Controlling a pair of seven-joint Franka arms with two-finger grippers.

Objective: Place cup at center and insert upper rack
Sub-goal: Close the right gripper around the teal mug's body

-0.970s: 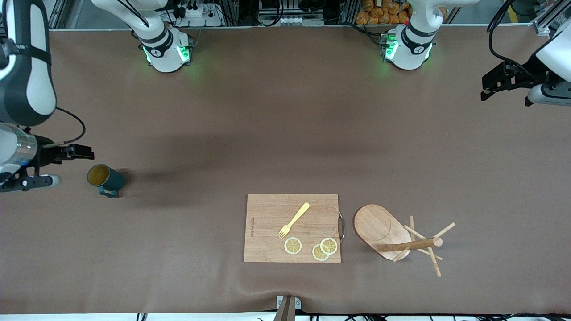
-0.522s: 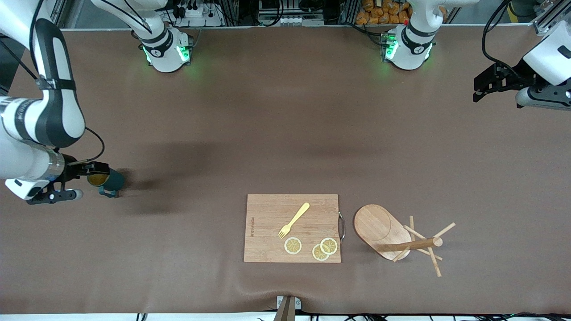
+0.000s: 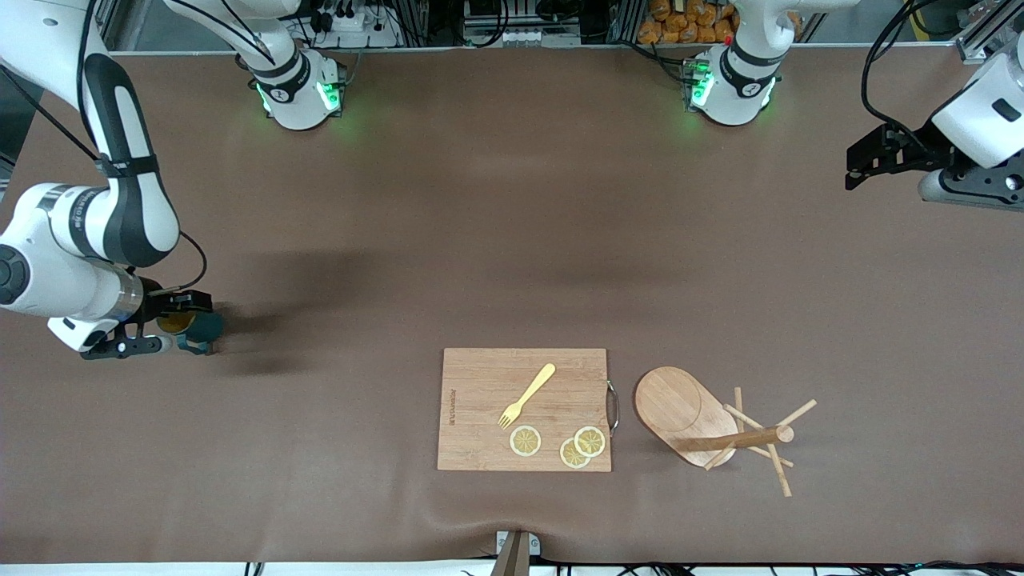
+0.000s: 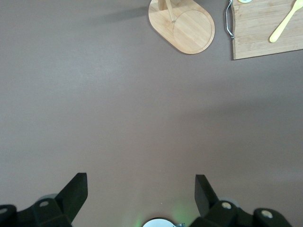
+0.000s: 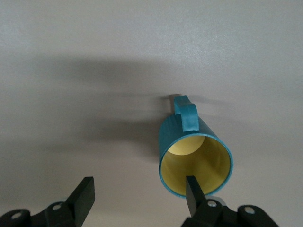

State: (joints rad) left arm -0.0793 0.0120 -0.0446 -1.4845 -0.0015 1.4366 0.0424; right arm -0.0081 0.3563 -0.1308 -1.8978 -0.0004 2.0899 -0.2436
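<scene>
Right pincer point(image 5: 137, 191) wide open over cup point(image 5: 194, 153), one finger over the mouth; should straddle wall, then close. Left pincer point(image 4: 141, 189) open, waits above bench point(image 3: 496, 224).

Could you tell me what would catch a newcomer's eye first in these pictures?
Probably the right gripper down at the teal cup near the right arm's end of the table, fingers open, one finger in front of its yellow mouth. Next, the wooden rack standing upright beside the cutting board, which carries a fork and lemon slices. The left gripper waits open over bare table.
</scene>
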